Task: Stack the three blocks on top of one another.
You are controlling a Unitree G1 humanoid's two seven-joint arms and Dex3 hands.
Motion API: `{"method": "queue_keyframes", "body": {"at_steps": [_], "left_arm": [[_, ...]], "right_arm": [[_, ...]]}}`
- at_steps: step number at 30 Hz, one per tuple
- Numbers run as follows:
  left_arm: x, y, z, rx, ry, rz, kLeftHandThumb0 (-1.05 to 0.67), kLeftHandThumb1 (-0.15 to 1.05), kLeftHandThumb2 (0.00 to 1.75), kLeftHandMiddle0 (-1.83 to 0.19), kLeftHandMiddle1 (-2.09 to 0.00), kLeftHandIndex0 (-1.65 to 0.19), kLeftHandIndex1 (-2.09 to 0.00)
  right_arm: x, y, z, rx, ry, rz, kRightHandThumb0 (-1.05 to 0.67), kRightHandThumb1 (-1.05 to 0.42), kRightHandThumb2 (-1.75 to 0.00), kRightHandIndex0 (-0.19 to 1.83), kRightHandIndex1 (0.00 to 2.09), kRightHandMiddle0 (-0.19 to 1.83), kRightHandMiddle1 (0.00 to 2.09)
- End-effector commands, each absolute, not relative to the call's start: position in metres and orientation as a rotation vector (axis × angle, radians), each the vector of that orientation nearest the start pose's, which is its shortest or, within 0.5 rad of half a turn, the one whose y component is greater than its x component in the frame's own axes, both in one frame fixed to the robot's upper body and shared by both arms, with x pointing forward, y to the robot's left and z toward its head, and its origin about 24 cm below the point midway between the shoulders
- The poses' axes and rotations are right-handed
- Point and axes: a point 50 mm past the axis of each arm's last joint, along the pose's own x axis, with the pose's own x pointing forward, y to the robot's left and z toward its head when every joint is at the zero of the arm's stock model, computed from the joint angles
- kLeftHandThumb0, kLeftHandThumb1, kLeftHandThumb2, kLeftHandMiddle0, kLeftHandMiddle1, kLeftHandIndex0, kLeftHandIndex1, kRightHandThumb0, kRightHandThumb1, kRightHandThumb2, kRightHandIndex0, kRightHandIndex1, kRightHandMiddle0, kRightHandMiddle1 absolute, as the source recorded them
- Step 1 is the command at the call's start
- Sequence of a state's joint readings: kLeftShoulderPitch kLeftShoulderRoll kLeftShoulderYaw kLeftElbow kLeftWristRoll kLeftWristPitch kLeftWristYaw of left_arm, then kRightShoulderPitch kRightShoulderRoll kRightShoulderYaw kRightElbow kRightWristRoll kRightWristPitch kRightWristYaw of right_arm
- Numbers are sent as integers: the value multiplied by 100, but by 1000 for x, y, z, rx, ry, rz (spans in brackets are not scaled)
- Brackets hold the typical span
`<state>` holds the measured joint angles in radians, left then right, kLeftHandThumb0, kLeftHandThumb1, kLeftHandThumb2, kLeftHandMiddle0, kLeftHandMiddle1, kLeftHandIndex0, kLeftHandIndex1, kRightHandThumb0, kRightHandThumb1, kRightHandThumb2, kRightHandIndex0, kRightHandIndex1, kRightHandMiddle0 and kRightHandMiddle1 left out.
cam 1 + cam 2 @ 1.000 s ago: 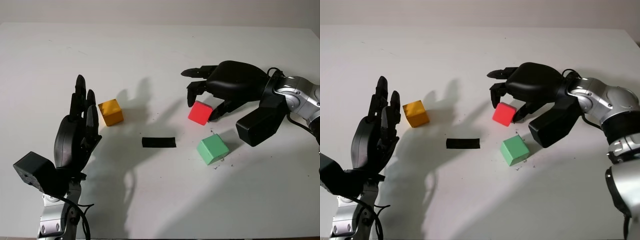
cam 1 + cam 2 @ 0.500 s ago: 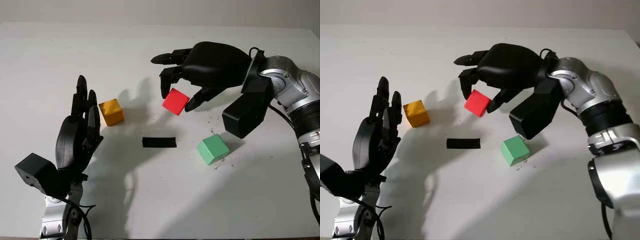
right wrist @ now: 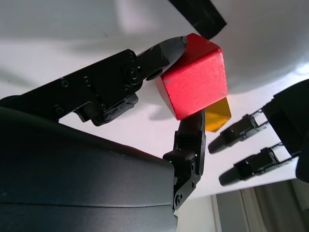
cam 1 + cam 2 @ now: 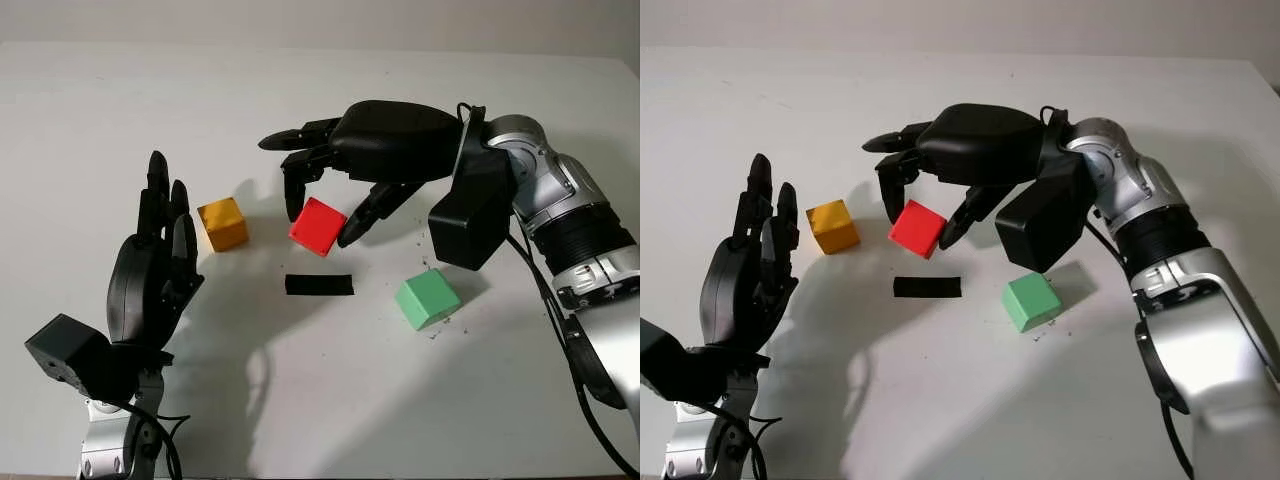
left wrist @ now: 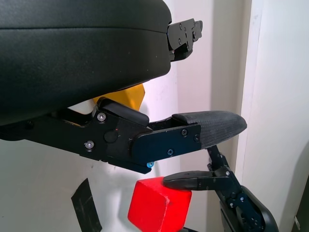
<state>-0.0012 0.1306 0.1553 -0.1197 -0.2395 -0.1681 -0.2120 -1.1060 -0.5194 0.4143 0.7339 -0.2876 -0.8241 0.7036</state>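
Right robot hand (image 4: 322, 205) grips the red block (image 4: 318, 226) in the air between the yellow block (image 4: 222, 224) and green block (image 4: 426, 300).
Square it over the black strip before lowering; left robot hand (image 4: 155, 270) waits open.

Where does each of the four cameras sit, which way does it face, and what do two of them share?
Left eye view: on the head, looking down at the table; the left arm enters from below, the right arm from the right.
Right eye view: same head, slightly offset; same scene.
Left wrist view: beside the open left hand, facing the yellow block.
Right wrist view: by the right hand, gripping the red block.
Both wrist views share the red block.
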Motion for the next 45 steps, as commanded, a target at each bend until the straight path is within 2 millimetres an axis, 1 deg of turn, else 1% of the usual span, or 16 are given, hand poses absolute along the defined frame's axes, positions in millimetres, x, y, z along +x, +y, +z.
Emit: {"method": "queue_keyframes", "body": {"at_steps": [1, 6, 12, 16, 21, 27, 34, 42, 44, 45], "left_arm": [[243, 200, 93, -62, -326, -72, -71, 105, 60, 19, 0, 19, 0], [243, 200, 93, -57, -326, -66, -71, 105, 60, 19, 0, 19, 0], [244, 200, 94, -59, -325, -76, -70, 105, 60, 19, 0, 19, 0], [244, 200, 94, -57, -327, -71, -71, 105, 60, 19, 0, 19, 0], [243, 200, 94, -54, -320, -71, -72, 105, 59, 19, 0, 19, 0], [244, 199, 94, -54, -320, -73, -72, 105, 60, 19, 0, 19, 0], [243, 198, 93, -56, -320, -64, -71, 105, 60, 19, 0, 19, 0], [243, 198, 94, -62, -320, -69, -71, 105, 60, 19, 0, 19, 0], [243, 198, 94, -59, -321, -66, -71, 105, 60, 19, 0, 19, 0], [243, 198, 94, -55, -322, -68, -71, 105, 60, 19, 0, 19, 0]], "right_arm": [[353, -98, 231, -1317, -679, 1090, -35, -91, -5, 14, 3, 45, 133], [351, -98, 228, -1331, -644, 1127, -37, -92, -6, 14, 4, 45, 134], [354, -95, 216, -1332, -599, 1154, -40, -91, -5, 14, 5, 48, 137], [356, -95, 209, -1326, -552, 1178, -40, -92, -6, 13, 4, 44, 139], [356, -93, 203, -1339, -561, 1197, -43, -93, -6, 12, 4, 43, 138], [357, -92, 197, -1350, -523, 1208, -40, -95, -6, 11, 4, 40, 138], [360, -92, 191, -1378, -497, 1205, -40, -96, -6, 9, 4, 38, 140], [360, -96, 191, -1405, -523, 1164, -39, -96, -6, 9, 5, 36, 136], [361, -98, 191, -1415, -522, 1154, -41, -94, -5, 7, 4, 25, 126], [361, -98, 191, -1420, -518, 1150, -42, -94, -5, 4, 4, 20, 117]]}}
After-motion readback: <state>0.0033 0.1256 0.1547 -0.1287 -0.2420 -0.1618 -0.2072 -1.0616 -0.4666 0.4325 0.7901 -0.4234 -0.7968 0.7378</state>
